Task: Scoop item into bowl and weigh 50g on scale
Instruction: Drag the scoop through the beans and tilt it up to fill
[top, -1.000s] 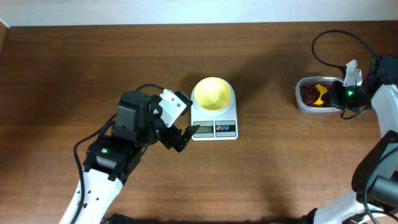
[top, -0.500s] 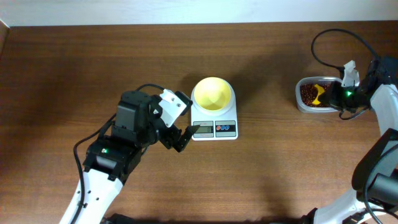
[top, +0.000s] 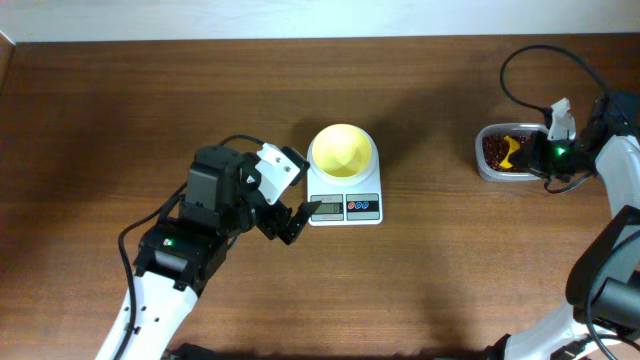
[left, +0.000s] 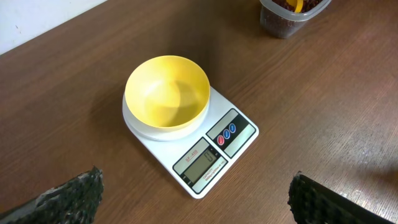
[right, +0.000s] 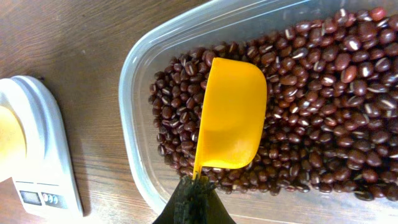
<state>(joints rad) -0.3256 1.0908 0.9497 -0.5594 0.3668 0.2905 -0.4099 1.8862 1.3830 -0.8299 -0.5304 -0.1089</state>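
The yellow bowl (top: 343, 150) sits empty on the white scale (top: 345, 205); both also show in the left wrist view, bowl (left: 166, 92) on scale (left: 214, 158). My left gripper (top: 296, 222) is open just left of the scale's display (left: 194, 202). Dark red-brown beans (right: 323, 93) fill a clear plastic container (top: 510, 152). My right gripper (right: 194, 202) is shut on the handle of a yellow scoop (right: 230, 112), which lies bottom-up over the beans (top: 494, 150).
The clear container's rim (right: 134, 112) lies between the beans and the scale's corner (right: 37, 143). The container also shows at the top of the left wrist view (left: 292, 15). Black cables loop at the far right (top: 520, 70).
The right gripper and scoop have shifted slightly within the container. The left arm has not moved.
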